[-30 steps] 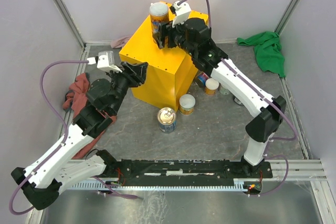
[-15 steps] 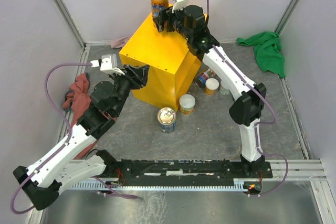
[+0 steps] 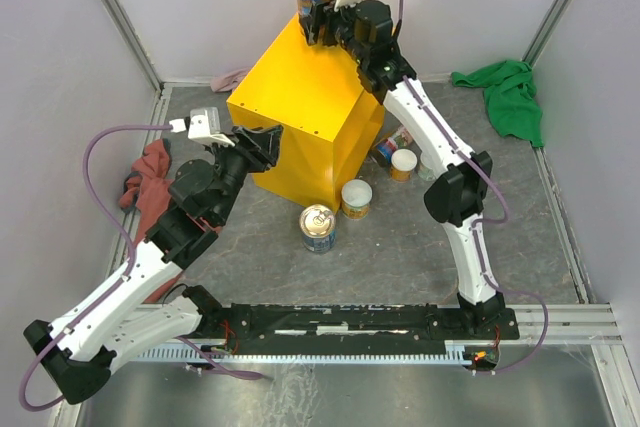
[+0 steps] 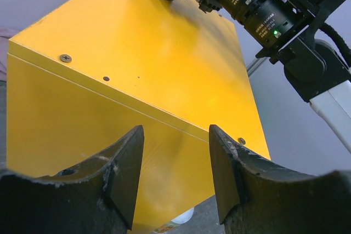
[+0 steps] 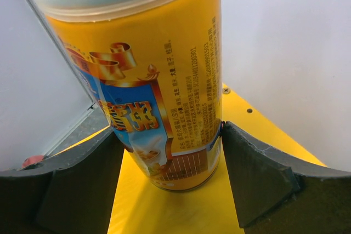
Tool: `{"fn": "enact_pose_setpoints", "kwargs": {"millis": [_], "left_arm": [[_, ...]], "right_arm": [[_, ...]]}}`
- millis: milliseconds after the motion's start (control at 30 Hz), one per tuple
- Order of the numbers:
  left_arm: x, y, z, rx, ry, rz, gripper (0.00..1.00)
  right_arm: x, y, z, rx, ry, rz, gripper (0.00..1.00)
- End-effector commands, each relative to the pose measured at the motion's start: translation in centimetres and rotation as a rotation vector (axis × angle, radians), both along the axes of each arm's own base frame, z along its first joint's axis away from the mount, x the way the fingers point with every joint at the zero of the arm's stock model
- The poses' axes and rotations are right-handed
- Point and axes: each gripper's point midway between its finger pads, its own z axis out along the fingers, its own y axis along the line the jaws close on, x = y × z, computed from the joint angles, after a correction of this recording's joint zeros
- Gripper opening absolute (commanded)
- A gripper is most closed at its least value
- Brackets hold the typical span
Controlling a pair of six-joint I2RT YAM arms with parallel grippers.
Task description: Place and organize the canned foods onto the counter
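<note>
The right hand (image 5: 171,135) pinches a tall slim orange can with a pale plastic lid (image 5: 142,80) low on its body. One dark finger (image 5: 258,173) presses each side of the label. The can stands upright. Directly under this hand lies the far corner of the large bright yellow box-shaped table (image 3: 300,97). Whether the can's base touches that top or hangs just above it cannot be told, as the wrist view cuts the lid off at the frame edge and the fingers frame the base.

The left hand (image 4: 175,135) is spread and empty, with bare yellow panel showing in the gap between its fingers (image 4: 126,168). It sits low against the table's near side, just under the top edge. From there only the orange can's bottom rim is seen, cut off at the far end.

Down on the grey floor, to the right of the left hand and nearer the arm bases, stands one wide blue can with a silver top (image 3: 318,227). Just beyond it is one short white-lidded can (image 3: 356,197). Below the right hand's forearm stands a second white-lidded can (image 3: 403,163). A further can (image 3: 390,146) is half hidden behind the table, its label unreadable. That makes six cans countable, with one more partly hidden by the right forearm.

Three cloths lie at the edges: a green cloth (image 3: 505,92), a reddish cloth (image 3: 150,172) partly covered by the left arm, and a pinkish cloth (image 3: 228,80) mostly hidden behind the table.
</note>
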Motion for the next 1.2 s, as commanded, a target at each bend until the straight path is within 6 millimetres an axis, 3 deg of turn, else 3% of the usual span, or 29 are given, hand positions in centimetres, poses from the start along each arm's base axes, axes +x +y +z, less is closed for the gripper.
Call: {"fn": "enact_pose_setpoints", "kwargs": {"millis": [0,300,500,600,867,1167], "left_arm": [[0.1,0.6,1.3,0.005,-0.058,0.023,0.57],[0.2,0.3,1.2,0.001,-0.056,0.014,0.57],[0.0,0.4,1.3,-0.012,-0.050,0.016,0.57],[-0.1,0.4,1.4,-0.018,-0.043,0.010,0.58],[-0.7,0.8,2.0,-0.031,-0.023,0.006,0.60],[-1.5,1.7,2.3,-0.046,-0.003,0.019,0.62]], "right_arm": [[1.6,-0.8,-0.9,-0.036,0.001,-0.048,0.78],[2.0,-1.2,-1.6,-0.037,0.006,-0.059,0.83],[0.8,-1.3,-0.3,-0.003,0.005,-0.043,0.91],[0.0,-1.6,0.7,0.007,0.006,-0.036,0.97],[-2.7,-2.1,3.0,0.010,0.010,-0.014,1.00],[-7.6,-3.9,4.6,0.001,0.022,-0.023,1.00]]}}
